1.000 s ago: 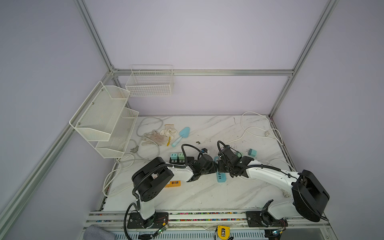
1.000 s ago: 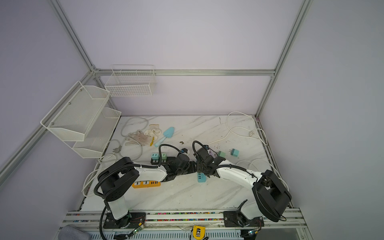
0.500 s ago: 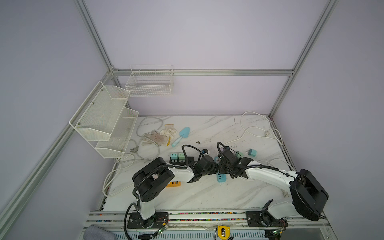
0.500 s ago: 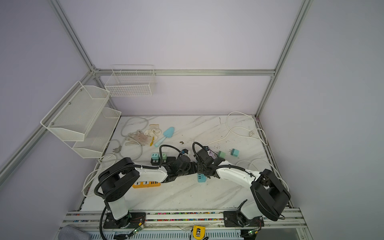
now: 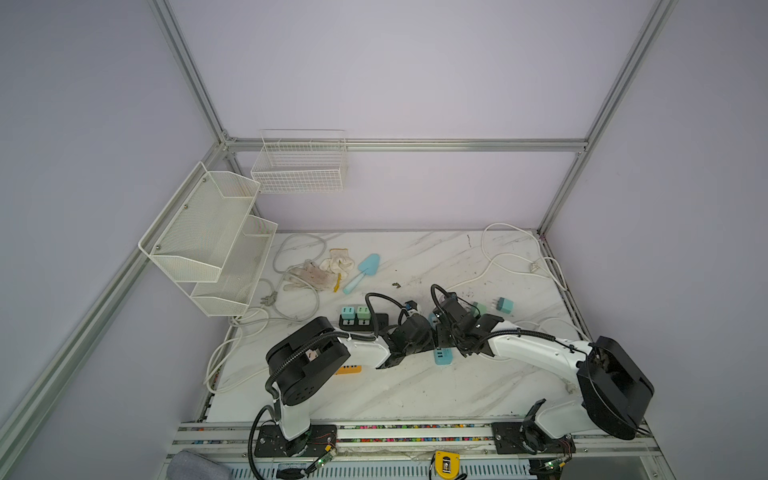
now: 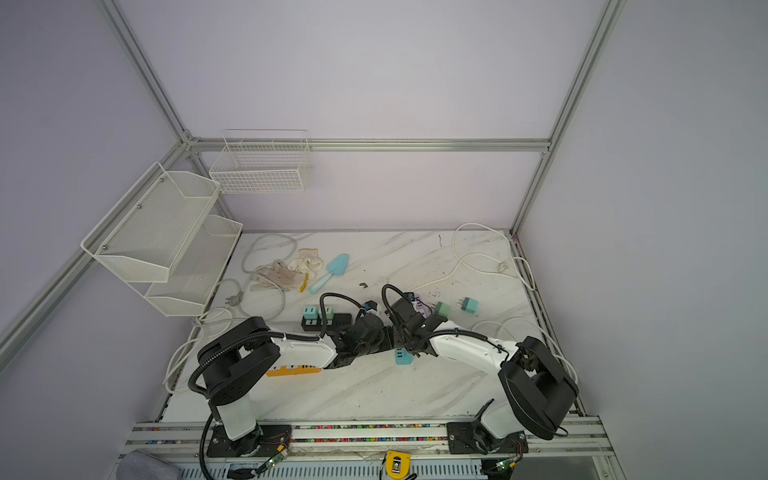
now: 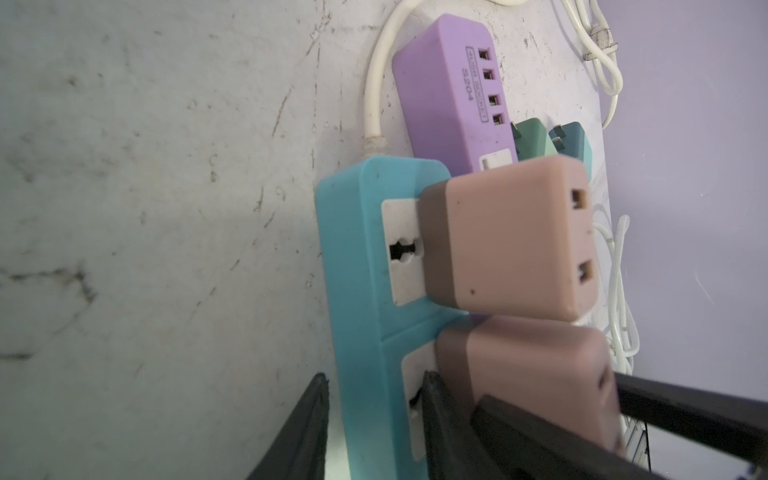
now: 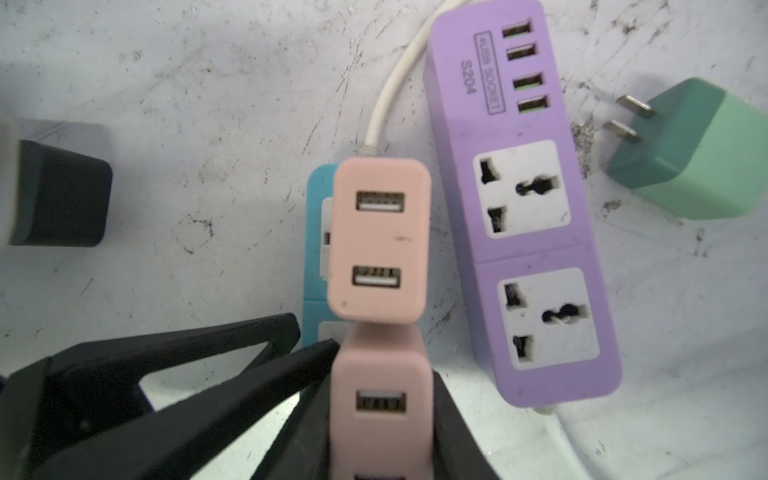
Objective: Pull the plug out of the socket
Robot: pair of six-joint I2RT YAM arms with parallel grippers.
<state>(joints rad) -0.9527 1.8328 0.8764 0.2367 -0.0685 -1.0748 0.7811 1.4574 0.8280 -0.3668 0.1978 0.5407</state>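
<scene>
On the scuffed white marble-pattern worktop [image 8: 166, 83], the left gripper [image 7: 374, 382] clamps its jaws across the long teal plastic power strip [image 7: 357, 249], one black finger on each side. Two square pink USB charger plugs stand in the strip's sockets. The right gripper [image 8: 382, 361] pinches the gripped-end pink plug [image 8: 380, 403] between its jaws, and the plug is still seated. The other pink plug [image 8: 380, 241] stands free. Just beside lies a purple power strip [image 8: 523, 208], then a loose green charger [image 8: 690, 153].
</scene>
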